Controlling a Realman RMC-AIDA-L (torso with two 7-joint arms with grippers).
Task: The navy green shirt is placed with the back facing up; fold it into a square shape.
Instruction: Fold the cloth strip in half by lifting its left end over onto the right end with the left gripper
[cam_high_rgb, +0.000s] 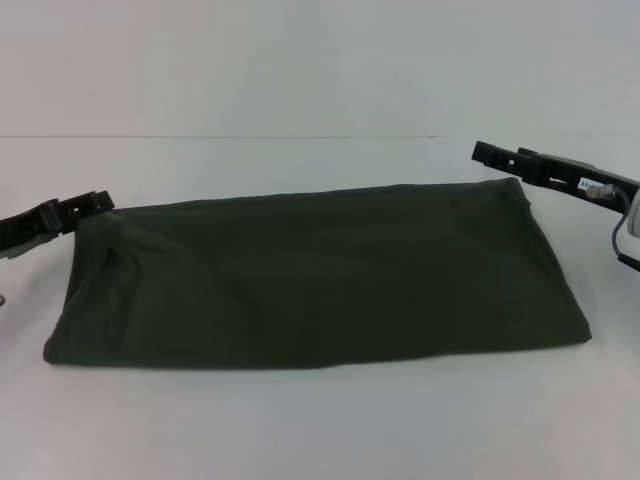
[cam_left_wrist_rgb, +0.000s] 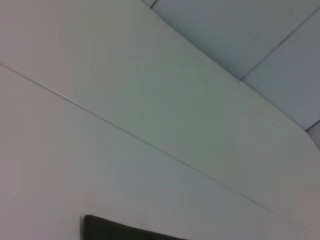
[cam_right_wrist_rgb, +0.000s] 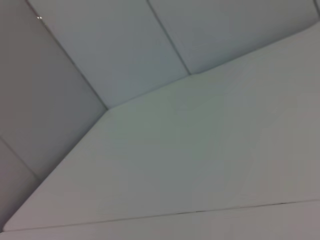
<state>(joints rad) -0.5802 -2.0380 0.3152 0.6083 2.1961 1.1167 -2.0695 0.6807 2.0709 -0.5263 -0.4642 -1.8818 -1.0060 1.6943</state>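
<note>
The navy green shirt lies flat on the white table as a wide, folded rectangle, with a rounded fold along its near edge. My left gripper is at the shirt's far left corner, open and holding nothing. My right gripper hovers just above and beyond the far right corner, open and empty. A dark strip of the shirt shows at the edge of the left wrist view. The right wrist view shows only the table and wall.
A thin seam runs across the table behind the shirt. A grey cable hangs from the right arm at the right edge. Bare table surrounds the shirt on all sides.
</note>
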